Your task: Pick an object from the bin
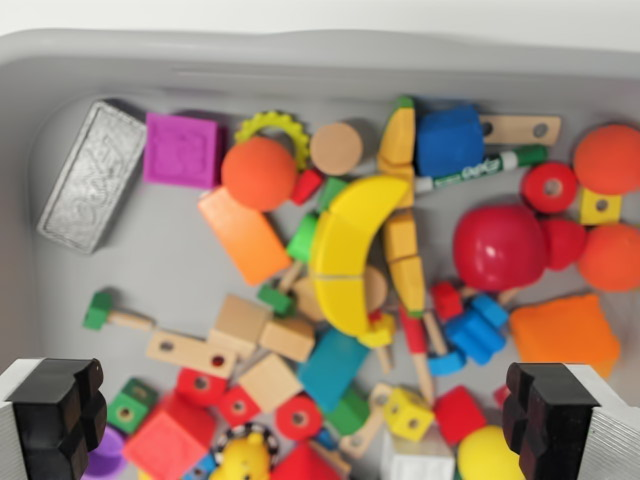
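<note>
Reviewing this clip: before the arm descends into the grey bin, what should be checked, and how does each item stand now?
1. End effector open: ok, black fingers spread wide at both lower corners.
2. Nothing held: ok, only loose toys show between the fingers.
3. Target visible: ok, large yellow wooden banana lies on top, unobstructed.
4. Banana centred between fingers: ok sideways, though it sits farther up the image.
5. Grey plastic bin wall clearance: ok, rim is far from the banana.
6. Height above toys: cannot tell.
</note>
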